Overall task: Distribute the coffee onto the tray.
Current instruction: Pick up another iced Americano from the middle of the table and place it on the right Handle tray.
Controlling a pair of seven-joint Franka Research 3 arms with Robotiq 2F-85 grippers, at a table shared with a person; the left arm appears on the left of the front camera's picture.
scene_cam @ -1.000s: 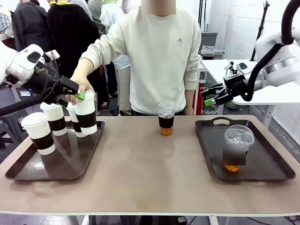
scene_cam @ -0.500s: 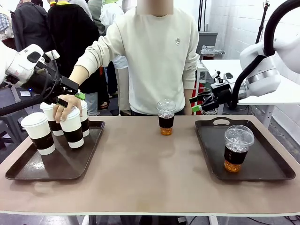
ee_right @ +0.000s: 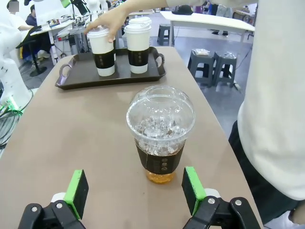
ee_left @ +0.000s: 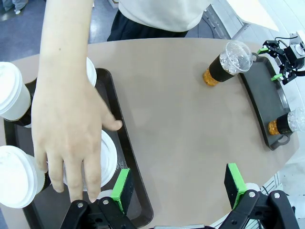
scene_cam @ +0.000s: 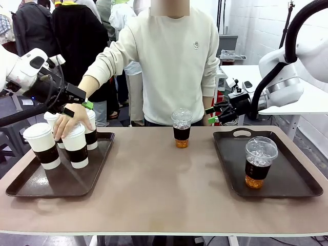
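- The left tray (scene_cam: pixel 31 187) holds four white-lidded paper cups (scene_cam: pixel 43 147) with dark sleeves. The person's hand (scene_cam: pixel 69 119) rests on the lid of the cup nearest the tray's inner edge.
- The right tray (scene_cam: pixel 292 185) holds the first iced coffee (scene_cam: pixel 259 163), brown liquid under a clear dome lid.
- The second iced coffee (scene_cam: pixel 181 129) stands on the bare tabletop (scene_cam: pixel 154 195) between the trays, near the far edge.
- The right wrist view shows ice under that cup's dome and pale marks on its dark band, perhaps print, too small to read.
- From above, the left wrist view shows the hand spread over one lid.
- The left gripper (ee_left: pixel 177 172) hangs above the left tray's inner edge, jaws wide apart, holding nothing.
- The right gripper (ee_right: pixel 133 174) hovers just short of the second iced coffee, jaws wide apart and empty.
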